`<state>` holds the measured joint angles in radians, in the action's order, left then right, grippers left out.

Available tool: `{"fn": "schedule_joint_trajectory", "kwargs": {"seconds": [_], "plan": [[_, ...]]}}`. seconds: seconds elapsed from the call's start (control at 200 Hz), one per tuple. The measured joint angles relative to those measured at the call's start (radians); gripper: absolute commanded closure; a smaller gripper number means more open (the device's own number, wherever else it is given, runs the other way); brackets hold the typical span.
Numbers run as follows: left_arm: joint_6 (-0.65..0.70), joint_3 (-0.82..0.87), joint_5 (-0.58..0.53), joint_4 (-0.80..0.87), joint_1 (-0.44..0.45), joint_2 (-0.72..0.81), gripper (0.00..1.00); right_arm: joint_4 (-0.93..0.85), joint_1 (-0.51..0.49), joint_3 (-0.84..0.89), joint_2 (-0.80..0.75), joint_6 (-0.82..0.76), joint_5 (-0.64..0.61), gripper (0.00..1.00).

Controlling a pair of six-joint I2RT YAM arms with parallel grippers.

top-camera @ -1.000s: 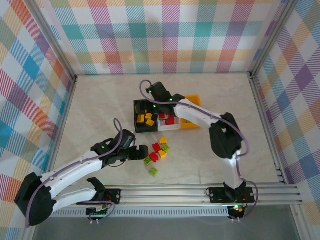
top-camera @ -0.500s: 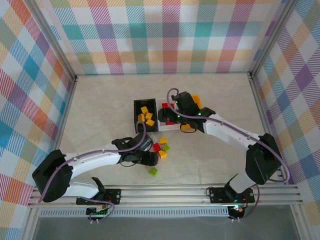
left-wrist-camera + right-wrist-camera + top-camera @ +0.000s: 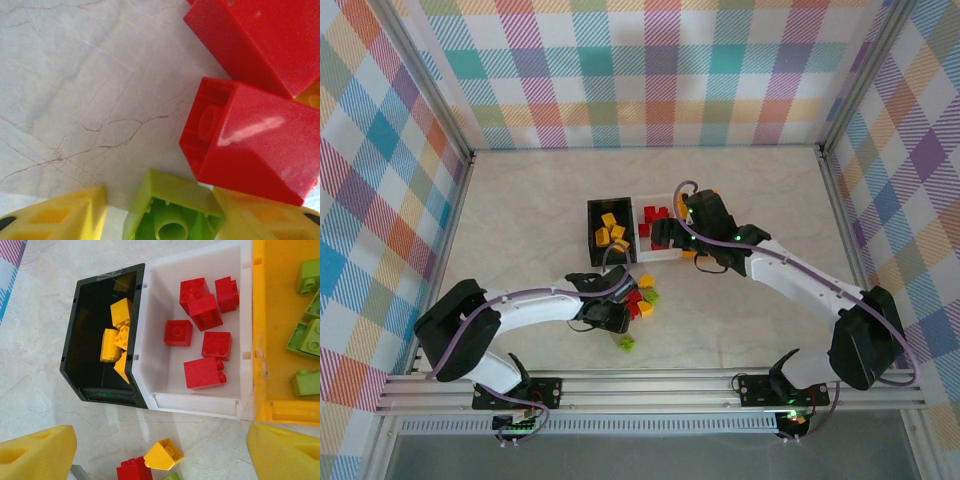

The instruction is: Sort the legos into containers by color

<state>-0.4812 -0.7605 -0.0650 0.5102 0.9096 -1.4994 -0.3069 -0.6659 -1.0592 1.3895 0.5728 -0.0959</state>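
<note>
Reaching inward since the earlier frame, left gripper [image 3: 160, 220] is straddling a green lego [image 3: 170, 200] near the white bin [image 3: 197, 407], jaws apart, unclamped; right gripper [image 3: 162, 455] is hanging open by that bin. Closing is risking snagging the crowding red lego [image 3: 250, 140]

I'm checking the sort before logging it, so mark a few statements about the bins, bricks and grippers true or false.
1. The black bin holds yellow bricks. True.
2. The white bin holds green bricks. False: it holds red bricks.
3. Loose bricks lie on the table near the bins. True.
4. The right gripper grips a red brick. False: it is open and empty.
5. The left gripper straddles a green brick. True.
</note>
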Motion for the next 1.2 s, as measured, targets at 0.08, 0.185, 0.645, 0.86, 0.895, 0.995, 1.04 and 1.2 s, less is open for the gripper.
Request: {"fn": "schedule_joint_trajectory", "kwargs": {"seconds": [0.08, 0.185, 0.645, 0.86, 0.895, 0.995, 1.04, 1.2], "plan": [[0.003, -0.002, -0.003, -0.001, 0.0, -0.002, 0.56, 0.0, 0.005, 0.014, -0.02, 0.0, -0.002, 0.11], [0.004, -0.006, 0.006, 0.001, 0.0, 0.002, 0.6, 0.0, 0.012, 0.028, -0.042, 0.011, -0.003, 0.11], [0.079, -0.555, 0.042, 0.009, -0.042, -0.137, 0.64, -0.064, 0.039, 0.207, -0.205, 0.076, -0.144, 0.1], [0.11, -1.02, 0.097, 0.013, -0.118, -0.552, 0.65, -0.113, 0.045, 0.266, -0.266, 0.103, -0.177, 0.09], [0.112, -1.085, 0.102, 0.016, -0.126, -0.606, 0.65, -0.118, 0.045, 0.272, -0.274, 0.105, -0.177, 0.09], [0.113, -1.235, 0.109, 0.047, -0.14, -0.72, 0.56, -0.132, 0.045, 0.282, -0.289, 0.105, -0.177, 0.09], [0.113, -1.292, 0.11, 0.067, -0.145, -0.758, 0.48, -0.133, 0.045, 0.284, -0.29, 0.105, -0.177, 0.09], [0.101, -1.362, 0.113, 0.106, -0.159, -0.8, 0.25, -0.134, 0.045, 0.288, -0.291, 0.101, -0.154, 0.09]]}}
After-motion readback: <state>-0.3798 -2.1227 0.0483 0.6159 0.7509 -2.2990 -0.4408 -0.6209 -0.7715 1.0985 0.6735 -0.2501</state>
